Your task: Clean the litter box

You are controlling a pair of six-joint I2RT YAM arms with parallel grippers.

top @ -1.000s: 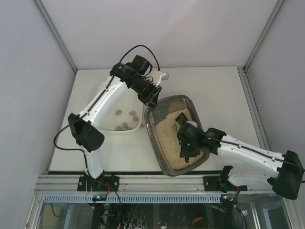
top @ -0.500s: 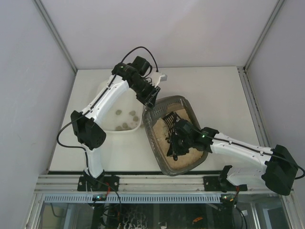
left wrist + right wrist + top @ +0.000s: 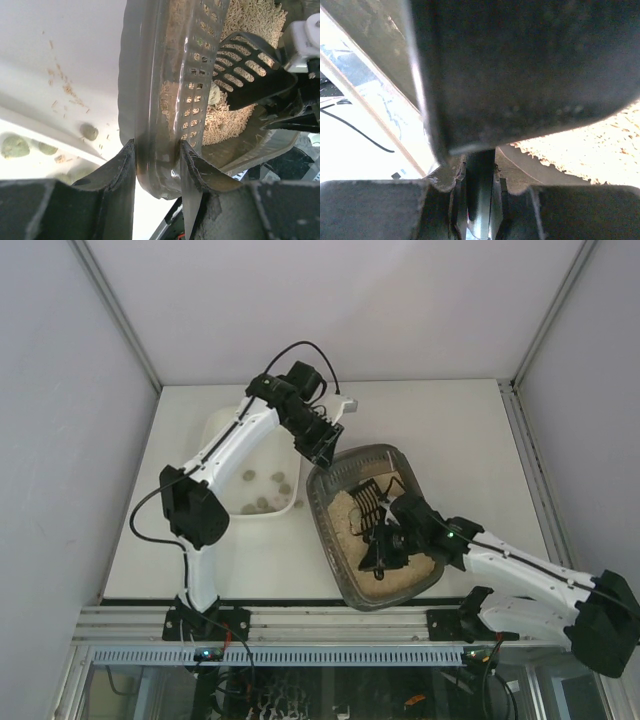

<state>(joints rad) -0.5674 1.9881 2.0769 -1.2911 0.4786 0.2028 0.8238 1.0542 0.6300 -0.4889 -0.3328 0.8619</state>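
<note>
The dark brown-grey litter box sits tilted at centre right, with beige litter pooled in its lower half. My left gripper is shut on its far rim, one finger outside and one inside the wall. My right gripper is inside the box, shut on the handle of the black slotted scoop. The scoop's head hovers over the litter, beside a pale clump.
A white tray with a few grey clumps stands left of the litter box, partly under my left arm. Loose litter grains lie scattered on the white table. Booth walls close in on three sides.
My right gripper has moved the scoop slightly left in the box, turning the slotted head. The left gripper shifted slightly right, keeping its hold on the rim.
</note>
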